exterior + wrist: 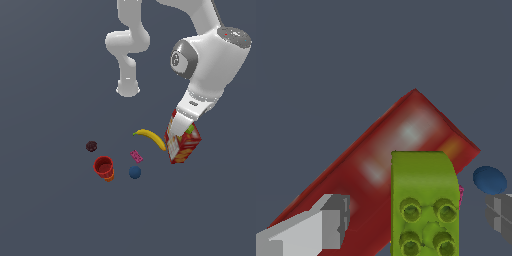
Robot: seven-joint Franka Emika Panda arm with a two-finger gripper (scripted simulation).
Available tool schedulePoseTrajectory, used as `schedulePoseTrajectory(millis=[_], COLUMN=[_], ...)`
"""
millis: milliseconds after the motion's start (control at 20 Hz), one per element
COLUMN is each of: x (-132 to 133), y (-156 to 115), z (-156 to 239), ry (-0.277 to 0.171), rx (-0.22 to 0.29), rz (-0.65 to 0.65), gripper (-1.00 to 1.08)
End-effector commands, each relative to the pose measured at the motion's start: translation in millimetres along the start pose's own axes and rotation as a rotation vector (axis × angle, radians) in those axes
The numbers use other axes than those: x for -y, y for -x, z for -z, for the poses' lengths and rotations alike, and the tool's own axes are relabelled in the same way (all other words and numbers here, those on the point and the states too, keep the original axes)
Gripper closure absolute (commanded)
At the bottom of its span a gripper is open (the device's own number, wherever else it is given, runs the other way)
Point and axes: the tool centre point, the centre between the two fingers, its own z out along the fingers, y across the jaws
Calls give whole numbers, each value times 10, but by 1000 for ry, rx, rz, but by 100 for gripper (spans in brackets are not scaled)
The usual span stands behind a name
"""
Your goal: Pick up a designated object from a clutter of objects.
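Observation:
The lime-green blocky piece (425, 200) has studs facing the wrist camera and sits against the red-and-white box (381, 160). My gripper (416, 218) is open, with its grey fingers (326, 224) on either side of the green piece and not touching it. In the exterior view my gripper (181, 129) hangs over the top of the red box (184, 146), and only a sliver of the green piece (190, 129) shows beside the hand.
The yellow banana (151, 137) lies just to the exterior view's left of the box. The pink block (136, 156), blue ball (135, 172), red cup (104, 167) and dark berry-like ball (91, 146) lie farther left. The arm's base (128, 89) stands behind.

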Motion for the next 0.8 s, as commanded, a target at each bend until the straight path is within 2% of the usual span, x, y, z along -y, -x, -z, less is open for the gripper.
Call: schedulePoseTrajectory(millis=[0,750], x=[-3,13], y=[-5,26], z=[-14,40], ry=[1,1], rx=[-1,-2], rz=[0,0], gripper=[108,108])
